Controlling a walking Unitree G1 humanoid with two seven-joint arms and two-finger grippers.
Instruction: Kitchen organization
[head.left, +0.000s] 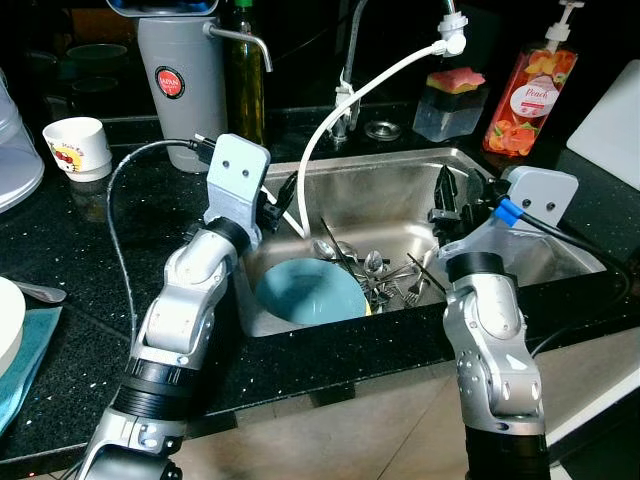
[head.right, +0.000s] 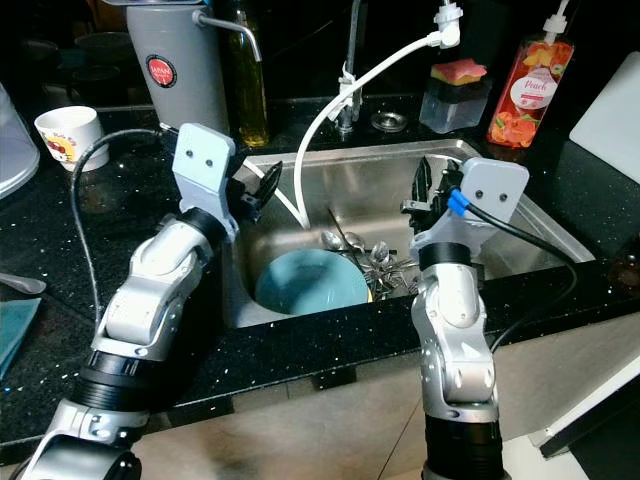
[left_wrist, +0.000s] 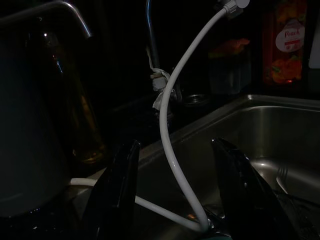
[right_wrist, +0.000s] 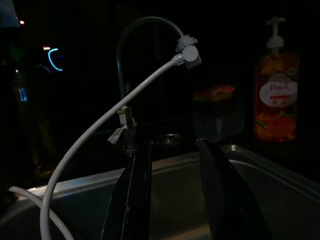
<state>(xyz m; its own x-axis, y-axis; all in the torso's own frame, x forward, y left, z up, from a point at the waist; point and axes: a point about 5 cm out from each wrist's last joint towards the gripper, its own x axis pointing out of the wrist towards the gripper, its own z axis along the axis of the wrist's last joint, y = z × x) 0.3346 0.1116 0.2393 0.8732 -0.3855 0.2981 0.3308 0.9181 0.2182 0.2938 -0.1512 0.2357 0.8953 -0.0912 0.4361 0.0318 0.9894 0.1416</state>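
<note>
A steel sink (head.left: 400, 172) is set in the black counter. In it lie a teal bowl (head.left: 310, 292) and a heap of forks and spoons (head.left: 375, 272). My left gripper (head.left: 283, 205) hangs over the sink's left rim, open, with nothing between its fingers (left_wrist: 122, 185). My right gripper (head.left: 447, 195) is over the right half of the basin, above the cutlery, also open and empty; its fingers (right_wrist: 215, 185) point toward the faucet. A white hose (head.left: 345, 110) arcs from the faucet tip down into the sink, passing between the left gripper's fingers in the left wrist view.
Behind the sink stand a peach soap bottle (head.left: 528, 95), a sponge holder (head.left: 450, 100), an oil bottle (head.left: 245, 80) and a grey jug (head.left: 180, 80). A white cup (head.left: 78, 145), a spoon (head.left: 40, 292) and a plate on a teal cloth (head.left: 8, 325) are at left.
</note>
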